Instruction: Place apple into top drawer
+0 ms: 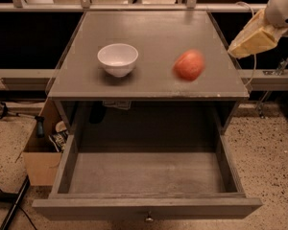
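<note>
The red-orange apple (188, 64) shows as a blur over the right front part of the grey cabinet top (153, 32). It is free of the gripper, and I cannot tell whether it is touching the surface or in the air. My gripper (237, 47), with tan pads, is at the upper right, beyond the cabinet's right edge and well apart from the apple. The top drawer (146, 207) is pulled wide open below the cabinet top. Its inside is bare and a small metal knob (148, 219) sits on its front panel.
A white bowl (117, 58) stands on the left part of the cabinet top. A cardboard box (41, 162) with odds and ends sits on the speckled floor left of the drawer. A rail runs behind the cabinet.
</note>
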`<control>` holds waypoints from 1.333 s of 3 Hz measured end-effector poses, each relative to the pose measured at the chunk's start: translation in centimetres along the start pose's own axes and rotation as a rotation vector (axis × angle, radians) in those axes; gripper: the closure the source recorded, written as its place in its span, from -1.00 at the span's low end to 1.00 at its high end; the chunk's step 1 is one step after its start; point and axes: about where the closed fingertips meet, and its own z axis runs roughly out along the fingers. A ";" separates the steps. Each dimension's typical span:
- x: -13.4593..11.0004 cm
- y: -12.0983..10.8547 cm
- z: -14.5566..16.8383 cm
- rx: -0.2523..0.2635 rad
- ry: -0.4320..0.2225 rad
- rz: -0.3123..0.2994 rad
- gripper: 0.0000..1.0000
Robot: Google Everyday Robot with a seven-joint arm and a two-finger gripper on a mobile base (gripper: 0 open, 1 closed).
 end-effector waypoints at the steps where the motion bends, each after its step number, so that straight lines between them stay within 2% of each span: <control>1: 2.5 4.0 -1.3 0.001 -0.014 0.032 1.00; 2: 4.8 7.7 -1.5 -0.006 -0.023 0.080 1.00; 3: 5.6 8.3 -1.0 -0.018 -0.014 0.095 0.64; 4: 5.6 8.3 -1.0 -0.018 -0.014 0.095 0.05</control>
